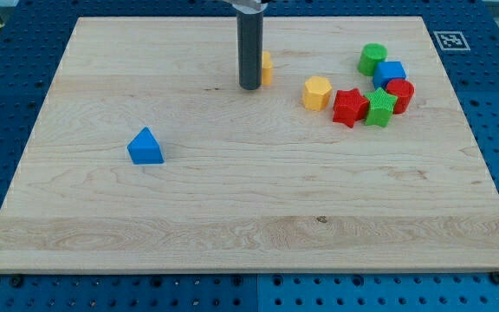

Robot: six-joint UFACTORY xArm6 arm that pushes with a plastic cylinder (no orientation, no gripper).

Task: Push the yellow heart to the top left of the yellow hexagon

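Observation:
The yellow heart [267, 68] lies near the view's top middle, mostly hidden behind my rod. My tip [249, 87] rests on the board against the heart's left side. The yellow hexagon [317, 92] sits to the heart's right and a little lower, with a gap between them.
A cluster stands right of the hexagon: red star [349, 107], green star [379, 107], red cylinder [400, 93], blue cube [390, 74], green cylinder [372, 59]. A blue triangle [145, 146] sits alone at the left. The wooden board [249, 234] has blue table around it.

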